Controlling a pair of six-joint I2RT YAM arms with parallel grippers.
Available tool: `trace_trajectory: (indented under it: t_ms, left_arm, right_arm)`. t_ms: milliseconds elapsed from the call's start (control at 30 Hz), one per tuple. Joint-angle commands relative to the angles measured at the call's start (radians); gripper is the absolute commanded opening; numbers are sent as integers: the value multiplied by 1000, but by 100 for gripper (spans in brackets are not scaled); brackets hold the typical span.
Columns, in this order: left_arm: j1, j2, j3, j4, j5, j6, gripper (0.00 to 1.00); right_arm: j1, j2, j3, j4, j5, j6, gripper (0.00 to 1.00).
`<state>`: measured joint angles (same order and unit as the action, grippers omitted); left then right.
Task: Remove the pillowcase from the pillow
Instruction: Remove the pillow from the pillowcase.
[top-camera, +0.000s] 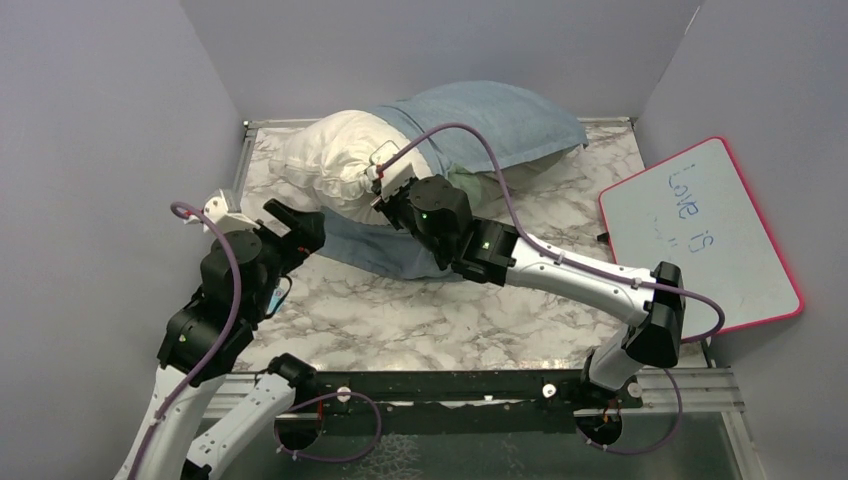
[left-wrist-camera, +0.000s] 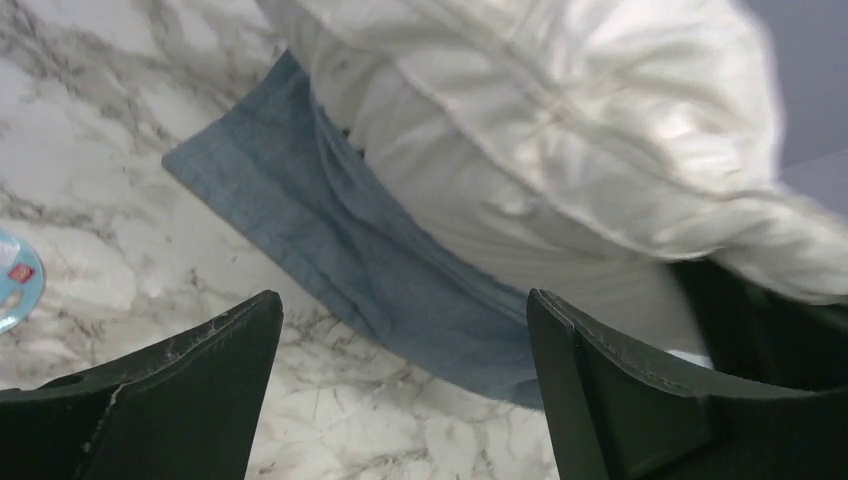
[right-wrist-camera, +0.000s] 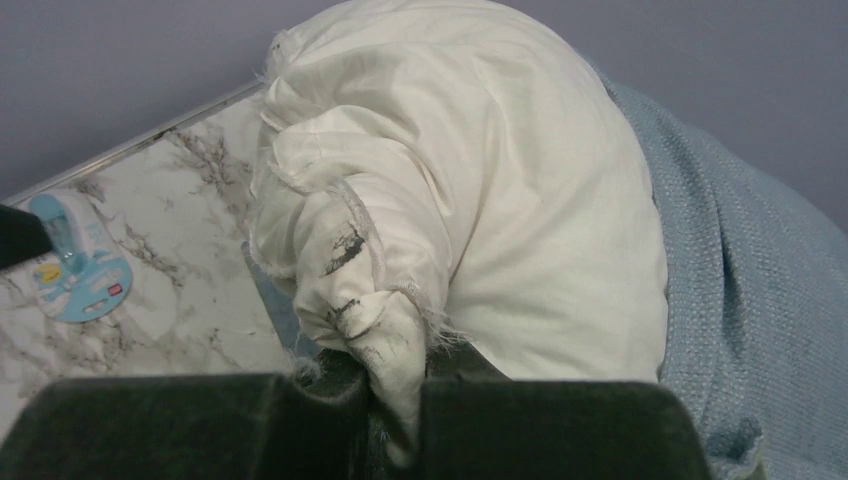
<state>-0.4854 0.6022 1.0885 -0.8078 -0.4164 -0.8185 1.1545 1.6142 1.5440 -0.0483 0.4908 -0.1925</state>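
Your left gripper (left-wrist-camera: 400, 298) stands wide open with nothing between its fingers. In the left wrist view it hangs over the marble table (top-camera: 400, 310), just short of the near edge of the pillowcase (left-wrist-camera: 370, 250), and neither finger touches cloth. From above, you see it at the pillow's left near side, close to the white bulge.

Your right gripper (right-wrist-camera: 400, 395) is closed on the pillow (right-wrist-camera: 480, 180). The right wrist view shows a bunched, twisted corner of white fabric, marked with black smudges, pinched between the two fingers. It holds pillow fabric only; the grey-blue cloth lies off to the right of the fingers.

The pillow lies at the far middle of the table, against the back wall. Its left end is bare and plump, out of the case. Its right end is inside the grey-blue pillowcase, which covers it from about the middle to the far right. A flat flap of the same cloth spreads on the table under the pillow's bare part, toward your arms. Below the grey-blue face of the case, a pale green-beige one shows too.

A pink-rimmed whiteboard (top-camera: 700, 230) with blue writing leans at the right side, well apart from the pillow. A small light-blue object (right-wrist-camera: 75, 265) lies on the marble to the left of the pillow, near your left gripper; what it is you cannot tell.
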Motion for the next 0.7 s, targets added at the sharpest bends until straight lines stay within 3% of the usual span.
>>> trace_trajectory:
  t_ms: [0,233,467,667]
  left_arm:
    - [-2,7,-183,39,65,-112,93]
    - [-2,-20,-462,363,214,-241,92]
    - [11,52,-514,584,210,-289,96]
    - [174,35,-599,649,348,-346,94]
  right_arm:
    - [0,-4,146,-93,-34,164,1]
    - [0,-11,222,-176,-123,217,1]
    - [2,-23,260,-237,-157,238,1]
    - [1,-15,298,-264,-164,257,1]
